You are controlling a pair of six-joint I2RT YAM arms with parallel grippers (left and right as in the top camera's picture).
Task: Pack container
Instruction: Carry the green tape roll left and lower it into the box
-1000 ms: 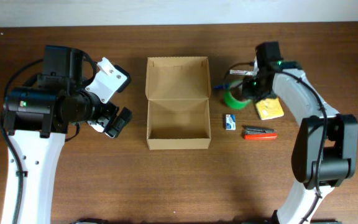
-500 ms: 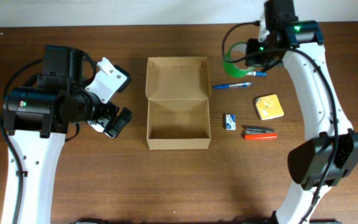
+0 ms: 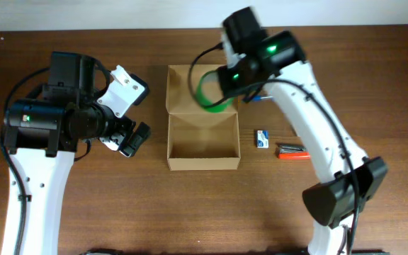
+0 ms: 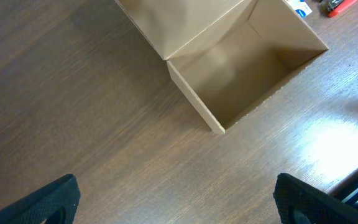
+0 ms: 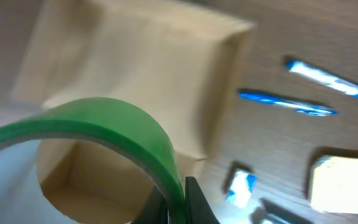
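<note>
This looks like a robotics lab bench rather than a home or an office. Two white-and-black robot arms, the left arm [image 3: 30, 177] and the right arm [image 3: 317, 134], stand at the left and right sides of a dark wood-grain table [image 3: 154, 212]. A plain white wall [image 3: 83, 13] runs along the top edge of the overhead frame. The tabletop carries a staged set of test items: a cardboard box [image 3: 202, 164] at centre, with a red stapler [image 3: 294, 151], a small blue-and-white packet [image 3: 262, 139] and blue pens [image 5: 284, 102] to its right.

The plain tan cardboard box [image 3: 202, 163] is seen upright at the middle of the table [image 3: 190, 212], its hinged lid laid open toward the far edge.
</note>
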